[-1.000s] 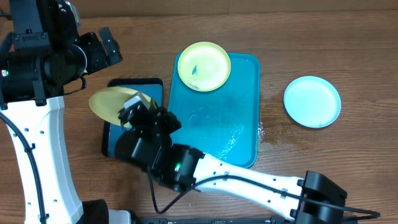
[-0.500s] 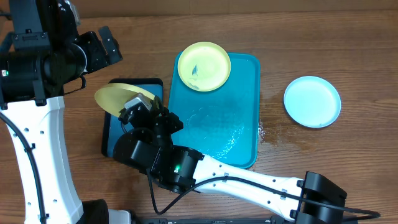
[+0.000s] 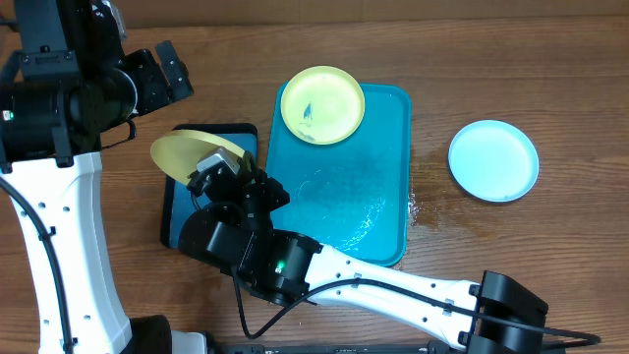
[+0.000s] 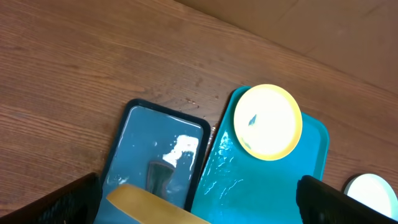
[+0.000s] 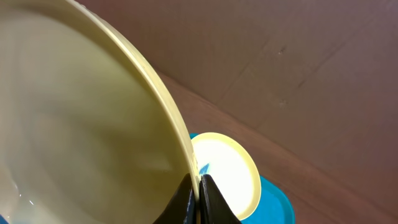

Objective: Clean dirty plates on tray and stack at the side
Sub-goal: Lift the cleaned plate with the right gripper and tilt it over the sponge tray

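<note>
Yellow plate [image 5: 93, 124] clamped in right fingers [image 5: 184, 208], partly cut off; left fingers [image 4: 62, 202] spread.

text: none readable | labels/brands: none on the plates [image 3: 322, 104], the tray [image 3: 378, 147] or small blue tray [image 4: 134, 143] | numbers/signs: none on left arm [image 3: 59, 226], right arm [image 3: 393, 285] | held lime-yellow plate [image 5: 74, 124]: blank

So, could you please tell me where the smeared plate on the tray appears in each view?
Overhead: smeared plate top centre, on the upper-left corner of the tray.
Left wrist: right of centre, at the tray's top end.
Right wrist: bottom centre, right of the held plate.
Shared landmark: the tray, beneath it in every view.
</note>
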{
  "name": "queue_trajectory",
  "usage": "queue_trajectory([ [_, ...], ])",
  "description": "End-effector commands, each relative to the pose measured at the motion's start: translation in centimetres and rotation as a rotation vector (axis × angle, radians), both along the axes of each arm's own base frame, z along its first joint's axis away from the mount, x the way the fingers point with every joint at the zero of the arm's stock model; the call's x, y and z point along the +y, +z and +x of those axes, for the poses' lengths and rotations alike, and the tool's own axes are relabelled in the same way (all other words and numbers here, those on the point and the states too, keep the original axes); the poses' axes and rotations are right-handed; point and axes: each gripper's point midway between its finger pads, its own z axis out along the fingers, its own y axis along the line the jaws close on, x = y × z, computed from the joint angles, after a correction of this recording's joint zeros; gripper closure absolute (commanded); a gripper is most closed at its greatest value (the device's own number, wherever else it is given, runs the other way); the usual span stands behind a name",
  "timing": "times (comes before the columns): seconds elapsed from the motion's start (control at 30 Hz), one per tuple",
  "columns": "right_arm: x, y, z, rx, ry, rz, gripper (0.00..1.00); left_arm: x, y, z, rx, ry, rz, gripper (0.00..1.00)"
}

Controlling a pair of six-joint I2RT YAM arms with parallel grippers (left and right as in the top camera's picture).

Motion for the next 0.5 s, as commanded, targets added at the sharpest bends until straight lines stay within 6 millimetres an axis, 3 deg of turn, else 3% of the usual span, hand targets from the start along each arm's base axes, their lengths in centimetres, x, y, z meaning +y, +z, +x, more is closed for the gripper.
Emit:
queue_trajectory([
  [0.0,-0.15,1.08,0.23,-0.023,-0.023,0.025,0.96,0.0,0.21,0.12,-0.01,-0.019,0.004,0.0],
  [0.47,-0.1,1.05,0.25,-0.021,-0.02,0.028,0.96,0.0,0.2,0.13,-0.009,-0.019,0.004,0.0],
])
